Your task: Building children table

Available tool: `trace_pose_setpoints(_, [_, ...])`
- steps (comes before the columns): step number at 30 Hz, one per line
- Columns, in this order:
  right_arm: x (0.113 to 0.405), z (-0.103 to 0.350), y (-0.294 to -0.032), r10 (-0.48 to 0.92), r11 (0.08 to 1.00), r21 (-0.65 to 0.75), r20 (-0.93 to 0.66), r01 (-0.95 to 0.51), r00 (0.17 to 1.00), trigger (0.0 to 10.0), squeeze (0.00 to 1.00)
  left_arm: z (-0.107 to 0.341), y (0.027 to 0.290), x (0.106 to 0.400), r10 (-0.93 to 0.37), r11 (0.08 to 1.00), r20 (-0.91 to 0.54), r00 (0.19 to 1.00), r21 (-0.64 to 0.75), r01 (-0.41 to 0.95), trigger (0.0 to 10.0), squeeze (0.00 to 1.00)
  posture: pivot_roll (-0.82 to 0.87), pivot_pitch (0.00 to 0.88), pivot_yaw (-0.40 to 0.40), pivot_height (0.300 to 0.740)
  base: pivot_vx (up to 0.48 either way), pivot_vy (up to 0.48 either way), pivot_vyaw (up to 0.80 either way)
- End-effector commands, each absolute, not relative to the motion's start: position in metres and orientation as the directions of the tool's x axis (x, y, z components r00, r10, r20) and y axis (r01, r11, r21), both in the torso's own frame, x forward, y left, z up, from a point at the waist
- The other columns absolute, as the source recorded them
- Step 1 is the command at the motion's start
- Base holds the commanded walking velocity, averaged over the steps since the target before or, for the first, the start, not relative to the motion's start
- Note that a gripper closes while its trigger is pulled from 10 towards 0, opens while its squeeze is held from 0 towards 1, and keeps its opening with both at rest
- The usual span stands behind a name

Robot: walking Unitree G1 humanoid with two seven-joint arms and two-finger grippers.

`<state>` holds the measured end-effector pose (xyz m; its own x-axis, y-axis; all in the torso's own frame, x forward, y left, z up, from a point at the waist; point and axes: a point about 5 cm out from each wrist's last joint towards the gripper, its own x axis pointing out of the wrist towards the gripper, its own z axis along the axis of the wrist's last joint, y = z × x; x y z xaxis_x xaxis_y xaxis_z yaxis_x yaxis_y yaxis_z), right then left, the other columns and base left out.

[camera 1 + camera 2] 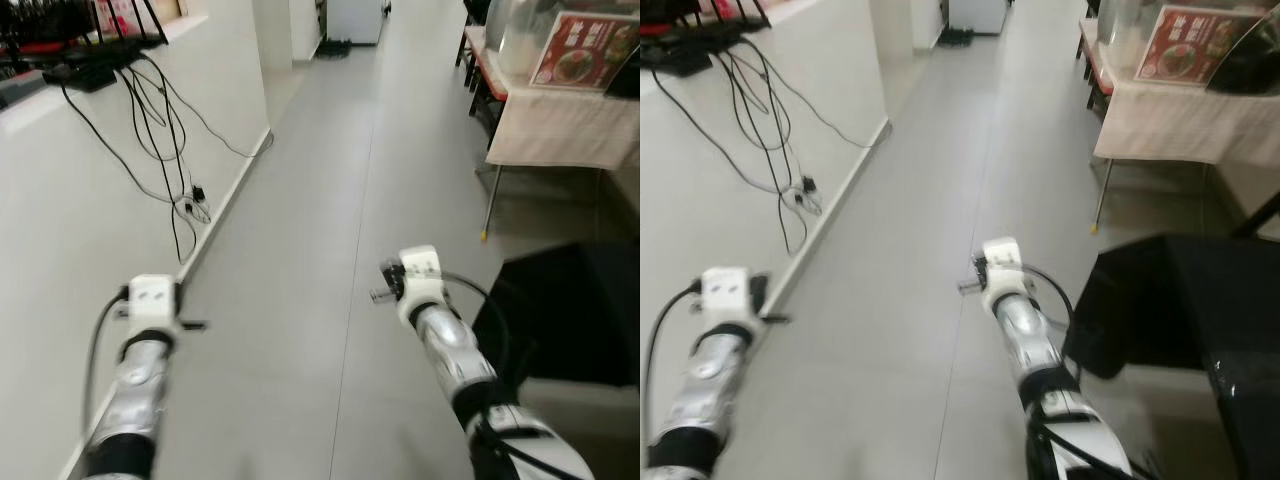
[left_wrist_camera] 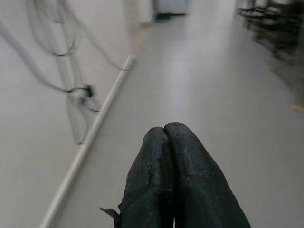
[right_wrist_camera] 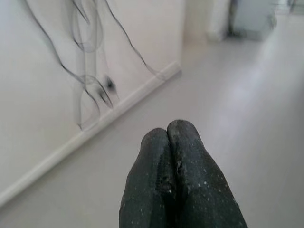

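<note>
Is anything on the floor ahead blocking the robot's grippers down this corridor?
Nothing visible does: the grey floor ahead lies bare. Cables hang against the left wall; a cloth-covered table stands right. No children's table parts appear.

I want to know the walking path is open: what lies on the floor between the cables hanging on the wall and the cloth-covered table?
Bare grey floor, as the left eye view shows; the cables stay against the wall, and the cloth-covered table stands on the robot's right.
</note>
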<state>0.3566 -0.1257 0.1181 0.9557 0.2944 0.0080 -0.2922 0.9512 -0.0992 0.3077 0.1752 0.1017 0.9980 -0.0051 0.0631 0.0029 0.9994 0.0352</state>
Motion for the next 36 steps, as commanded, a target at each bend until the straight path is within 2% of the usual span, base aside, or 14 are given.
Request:
trace_pose_setpoints(1, [0.347,0.113,-0.131,0.293,0.953,-0.081,-0.007,-0.292,0.956,10.0,0.00,0.104,0.174,0.298,-0.005,0.997,0.068,0.998,0.078,0.000,10.0,0.00,-0.05,0.000,0.044,0.740,0.000,0.000,0.00])
trace_pose_setpoints(4, [0.330,0.116,-0.135,0.258,0.961,-0.106,0.002,-0.256,0.966,10.0,0.00,0.108,0.162,0.284,-0.058,0.990,0.107,0.993,0.133,0.044,10.0,0.00,-0.06,0.000,0.051,0.740,0.000,0.000,0.00])
trace_pose_setpoints(6, [0.313,0.113,-0.144,0.235,0.957,-0.171,-0.009,-0.233,0.972,10.0,0.00,0.110,0.165,0.274,-0.022,0.986,0.136,0.991,0.165,-0.001,10.0,0.00,-0.06,0.000,0.049,0.740,0.000,0.000,0.00])
trace_pose_setpoints(12, [0.303,0.111,-0.151,0.247,0.950,-0.191,-0.034,-0.249,0.968,10.0,0.00,0.110,0.167,0.264,-0.016,0.993,0.082,0.997,0.121,0.006,10.0,0.00,-0.05,0.000,0.050,0.740,0.000,0.000,0.00])
trace_pose_setpoints(13, [0.301,0.111,-0.152,0.262,0.956,-0.130,-0.033,-0.264,0.964,10.0,0.00,0.109,0.167,0.256,-0.024,0.998,0.052,0.998,0.054,0.021,10.0,0.00,-0.05,0.000,0.054,0.740,0.000,0.000,0.00])
trace_pose_setpoints(15, [0.303,0.112,-0.149,0.280,0.955,-0.101,-0.009,-0.280,0.960,10.0,0.00,0.110,0.169,0.257,-0.010,0.999,0.053,0.999,0.033,0.008,10.0,0.00,-0.05,0.000,0.053,0.740,0.000,0.000,0.00])
trace_pose_setpoints(16, [0.302,0.118,-0.146,0.295,0.951,-0.100,0.011,-0.293,0.955,10.0,1.00,0.113,0.168,0.259,-0.011,0.999,0.062,0.998,0.051,0.008,10.0,0.00,-0.05,0.000,0.050,0.740,0.000,0.000,0.00])
trace_pose_setpoints(21, [0.302,0.123,-0.142,0.328,0.941,-0.092,0.017,-0.325,0.945,10.0,1.00,0.116,0.162,0.260,-0.024,0.997,0.068,0.997,0.080,0.019,10.0,0.00,-0.05,0.000,0.041,0.740,0.000,0.000,0.00])
trace_pose_setpoints(31, [0.302,0.126,-0.144,0.353,0.935,-0.051,0.016,-0.352,0.936,10.0,1.00,0.114,0.160,0.258,-0.034,0.999,0.012,0.999,-0.019,0.034,10.0,0.00,-0.04,0.000,0.033,0.740,0.000,0.000,0.00])
trace_pose_setpoints(36, [0.302,0.126,-0.144,0.360,0.932,-0.045,0.017,-0.359,0.933,10.0,1.00,0.112,0.158,0.260,-0.046,0.999,0.005,0.999,-0.022,0.047,10.0,0.00,-0.04,0.000,0.031,0.740,0.000,0.000,0.00])
